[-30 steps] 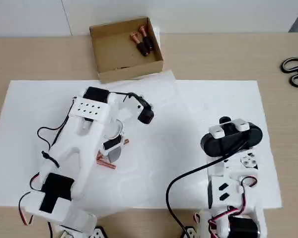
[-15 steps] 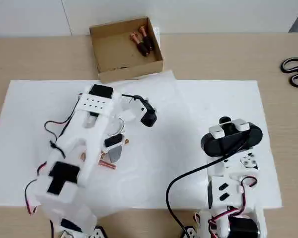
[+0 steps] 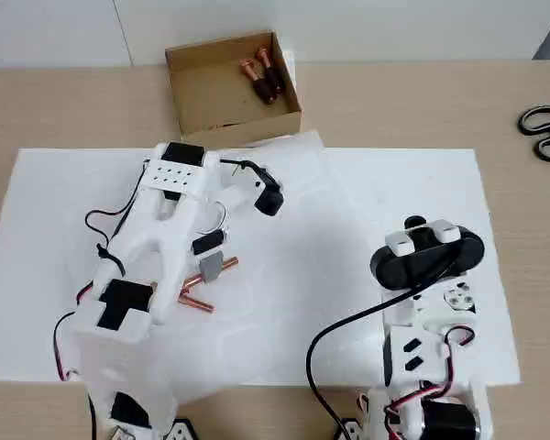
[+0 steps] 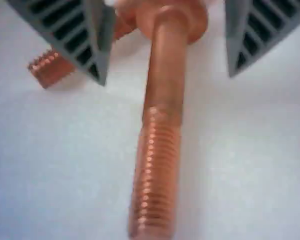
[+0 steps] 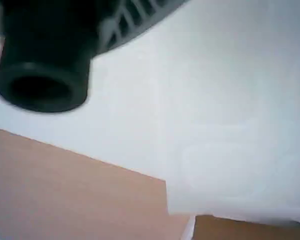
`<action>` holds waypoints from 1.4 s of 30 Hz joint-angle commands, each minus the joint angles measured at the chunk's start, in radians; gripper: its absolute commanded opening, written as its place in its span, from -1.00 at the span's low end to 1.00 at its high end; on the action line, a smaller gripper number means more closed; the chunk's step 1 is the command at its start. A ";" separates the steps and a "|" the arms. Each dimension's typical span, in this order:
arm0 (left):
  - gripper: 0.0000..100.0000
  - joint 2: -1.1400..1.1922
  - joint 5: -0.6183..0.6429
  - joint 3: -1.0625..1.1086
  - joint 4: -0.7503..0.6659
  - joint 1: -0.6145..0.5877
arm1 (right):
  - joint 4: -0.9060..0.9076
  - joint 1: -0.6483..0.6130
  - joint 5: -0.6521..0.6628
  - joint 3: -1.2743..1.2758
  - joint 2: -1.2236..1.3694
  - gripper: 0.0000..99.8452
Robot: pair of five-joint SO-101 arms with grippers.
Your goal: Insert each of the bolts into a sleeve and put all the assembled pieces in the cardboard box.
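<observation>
- The left gripper (image 4: 167, 75) is hovering low over the white sheet (image 3: 348, 211), toward the bench's (image 3: 394, 101) left edge, jaws standing wide.
- A copper bolt (image 4: 157, 165) is lying flat between those jaws, untouched on both sides.
- A second bolt (image 4: 47, 70) is lying just beside it.
- The right gripper (image 5: 105, 30) is holding a black sleeve (image 5: 40, 80) above the sheet, toward the sheet's right edge.
- The cardboard box (image 3: 211, 92) is sitting at the far edge, with two assembled pieces (image 3: 261, 78) lying in its right corner.

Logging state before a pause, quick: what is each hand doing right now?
Left hand: open, fingers either side of a copper bolt, not gripping it.
Right hand: closed, holding a black sleeve.
</observation>
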 commanded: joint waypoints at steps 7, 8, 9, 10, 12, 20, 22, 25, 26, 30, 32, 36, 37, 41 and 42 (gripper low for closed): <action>-0.70 -0.008 -0.002 -0.035 0.015 -0.012 | 0.001 0.007 0.008 -0.008 -0.013 -0.99; -0.70 -0.008 -0.002 -0.035 0.017 -0.012 | 0.001 0.007 0.008 -0.008 -0.013 -0.99; -0.70 -0.008 -0.002 -0.035 0.017 -0.012 | 0.001 0.007 0.008 -0.008 -0.013 -0.99; -0.70 -0.008 -0.002 -0.035 0.017 -0.012 | 0.001 0.007 0.008 -0.008 -0.013 -0.99; -0.70 -0.008 -0.002 -0.035 0.017 -0.012 | 0.001 0.007 0.008 -0.008 -0.013 -0.99; -0.70 0.014 -0.002 -0.033 0.017 -0.009 | 0.001 0.007 0.008 -0.012 -0.013 -0.99; -0.70 0.057 -0.002 -0.033 0.017 -0.009 | 0.001 0.007 0.008 -0.012 -0.013 -0.99; -0.76 0.104 0.028 -0.059 0.014 -0.011 | 0.001 0.007 0.008 -0.012 -0.013 -0.99; -0.79 0.112 0.032 -0.073 0.015 -0.012 | 0.001 0.007 0.008 -0.012 -0.013 -0.99; -0.86 0.138 0.032 -0.088 0.015 -0.006 | 0.001 0.007 0.008 -0.012 -0.013 -0.99; -0.89 0.155 0.029 -0.088 0.015 -0.006 | 0.001 0.007 0.008 -0.012 -0.013 -0.99; -0.99 0.186 0.017 -0.090 0.015 -0.008 | 0.001 0.007 0.008 -0.012 -0.013 -0.99; -0.99 0.187 0.000 -0.090 0.015 -0.008 | 0.001 0.007 0.008 -0.012 -0.013 -0.99; -0.99 0.164 -0.009 -0.140 0.020 -0.006 | 0.001 0.007 0.008 -0.012 -0.013 -0.99; -0.99 0.157 -0.009 -0.165 0.021 -0.006 | 0.001 0.007 0.008 -0.012 -0.013 -0.99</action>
